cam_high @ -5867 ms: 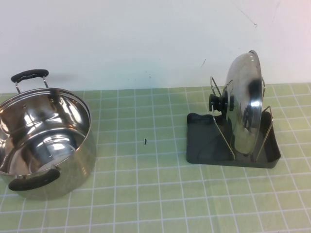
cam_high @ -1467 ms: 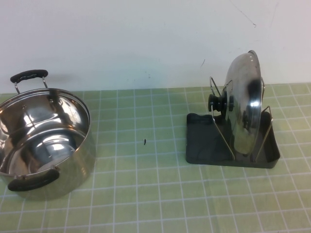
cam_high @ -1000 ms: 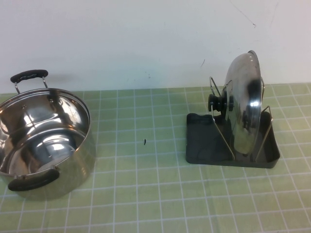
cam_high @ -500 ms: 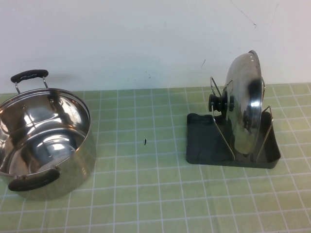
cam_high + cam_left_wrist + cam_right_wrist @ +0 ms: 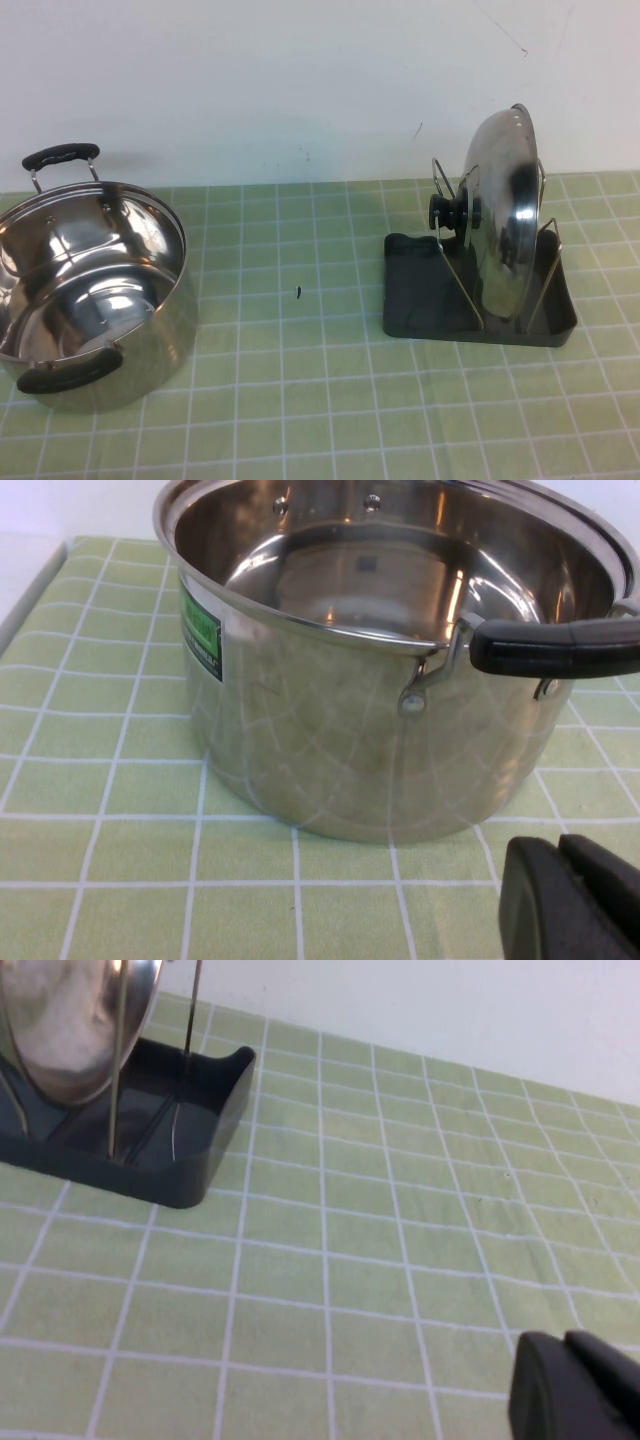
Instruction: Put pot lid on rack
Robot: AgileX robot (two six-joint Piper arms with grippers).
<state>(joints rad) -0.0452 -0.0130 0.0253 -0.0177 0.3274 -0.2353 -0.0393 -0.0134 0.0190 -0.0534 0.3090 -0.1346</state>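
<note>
The table [image 5: 320, 400] has a green cloth with white grid lines, and on it stand a steel pot [image 5: 90, 290] near the left edge, the rack [image 5: 420, 300] near the right edge, and a small dark speck [image 5: 298, 292] between them.

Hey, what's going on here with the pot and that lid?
Nothing is being handled right now. The pot lid stands on edge in the rack, held between its wire loops, knob facing the pot, which sits open on the table's left. The left claw is held above the table beside the pot, and the right claw sits near the rack, holding nothing. The job looks done.
</note>
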